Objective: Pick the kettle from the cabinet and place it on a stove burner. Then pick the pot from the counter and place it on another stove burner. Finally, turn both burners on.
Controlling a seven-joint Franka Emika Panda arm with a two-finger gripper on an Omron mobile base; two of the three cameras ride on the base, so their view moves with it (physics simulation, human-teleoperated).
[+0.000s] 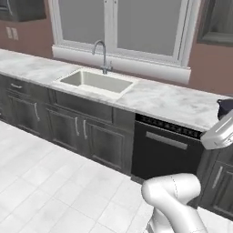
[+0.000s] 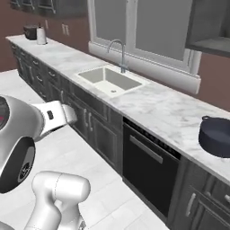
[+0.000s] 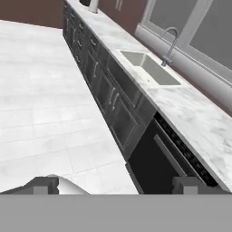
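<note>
Gripper: the gripper (image 3: 115, 186) hung released, its two dark fingertips well apart and nothing between them, looking along the cabinet fronts and the floor.
Arm: the white arm (image 1: 175, 200) rose at the base, folded up and well back from the desk (image 2: 161, 110).
Pot: the pot (image 2: 216, 136) sat on the desk toward its right end, close to the front edge, apart from everything else; in the left base view only its dark rim (image 1: 225, 107) peeked in at the right.
Sink: the sink (image 2: 110, 81) lay midway along the desk against the back edge, tap (image 2: 119, 54) behind it.
Dishwasher: the dishwasher (image 2: 150, 168) stood under the desk between sink and pot.
Cabinet: the cabinet (image 2: 211, 27) hung above the desk's right end; its shelf was only partly in frame and I could not tell whether the kettle stood on it.
Stage: by my judgement, nothing was picked yet and the robot was not yet lined up on cabinet or stove.
Risk one: reaching for the cabinet from here, the arm could sweep low over the right end and knock the pot, since it sat near the front edge.
Risk two: the kettle's arched handle could slip from a grip taken off-centre and tip.
</note>
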